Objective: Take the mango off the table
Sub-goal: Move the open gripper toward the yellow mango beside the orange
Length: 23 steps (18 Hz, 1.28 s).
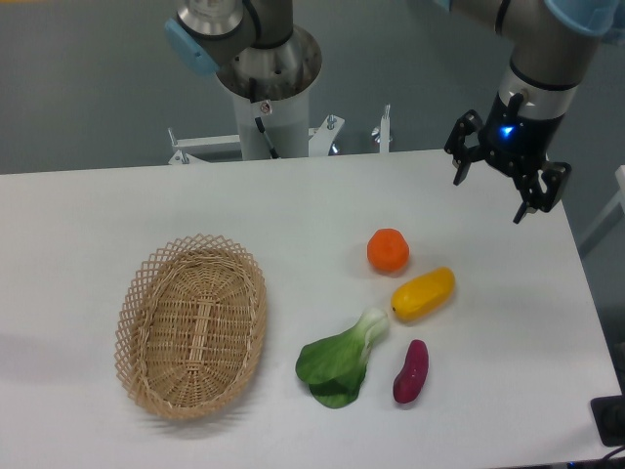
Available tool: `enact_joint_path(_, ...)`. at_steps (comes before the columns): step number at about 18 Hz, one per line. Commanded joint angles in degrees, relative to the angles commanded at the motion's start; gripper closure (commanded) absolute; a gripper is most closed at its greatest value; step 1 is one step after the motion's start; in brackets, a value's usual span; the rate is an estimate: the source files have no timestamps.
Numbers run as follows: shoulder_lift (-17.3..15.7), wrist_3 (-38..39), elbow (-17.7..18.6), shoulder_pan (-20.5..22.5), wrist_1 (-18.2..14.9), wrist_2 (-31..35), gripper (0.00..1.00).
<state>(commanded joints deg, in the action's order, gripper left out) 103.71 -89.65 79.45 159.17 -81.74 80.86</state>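
My claw (502, 186) hangs released above the desk (293, 210), so I should descend toward seven o'clock, straddling the mango (423, 294) across its narrow width.

Single grey UR5e arm with pale blue joint caps, entering from the upper right and ending in a black two-finger gripper (489, 194) — wrist pointed downward, a small blue light glowing on its housing. The jaws stand spread apart with nothing between them, the fingertips hanging in the air — one lower than the other, so the tool is tilted.
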Motion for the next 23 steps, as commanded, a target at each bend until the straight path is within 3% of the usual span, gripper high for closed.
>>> enact_joint_path(4,-0.09,1.66,1.66,0.0,2.45,-2.01,0.0)
enact_joint_path(11,-0.18,3.34,3.51,-0.09,3.86,-2.28,0.0)
enact_joint_path(15,-1.14,3.95,7.98,-0.44,9.91,-2.29,0.0)
enact_joint_path(19,-0.53,11.67,11.33,-2.9,19.32,-2.37,0.0)
enact_joint_path(23,1.49,12.48,12.83,-3.95,21.18,-2.64,0.0)
